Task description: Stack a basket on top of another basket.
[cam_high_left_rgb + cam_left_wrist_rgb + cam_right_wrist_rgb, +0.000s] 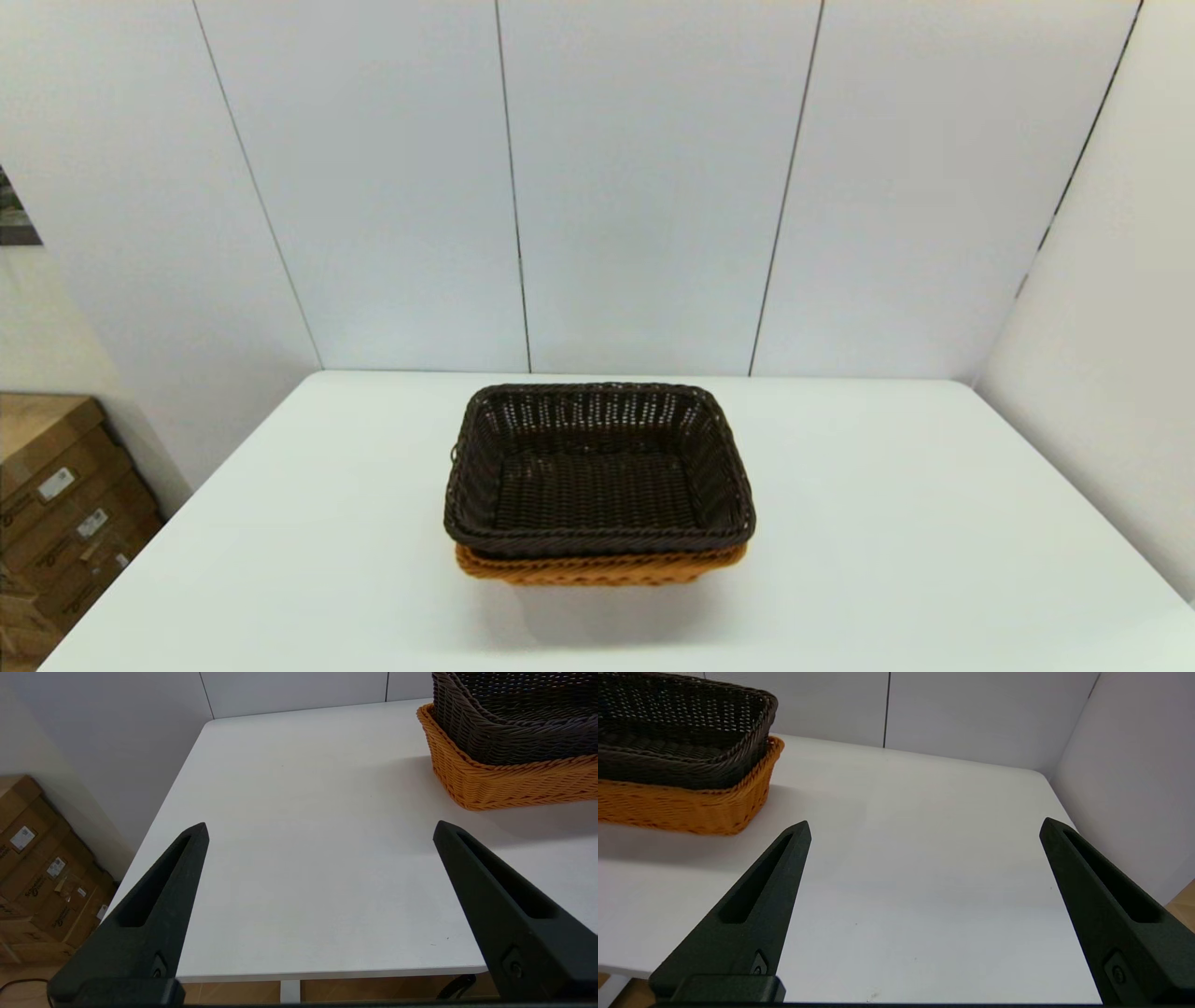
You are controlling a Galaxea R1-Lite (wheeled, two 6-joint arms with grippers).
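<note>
So the dark basket [598, 471] is sitting nested in the orange basket [597, 567], pretty much square with it, and only a strip of orange rim and wall peeks out underneath on the near side. The pair sits around the middle of the white bench [934, 560]. Both arms are pulled back off the near edge, out of the head view. Left end effector [320, 828] is spread wide over bare bench, holding nothing, baskets well off to its side. Right end effector [924, 826] same deal, wide and empty. Cardboard boxes [56, 504] sit on the floor off to the left.
</note>
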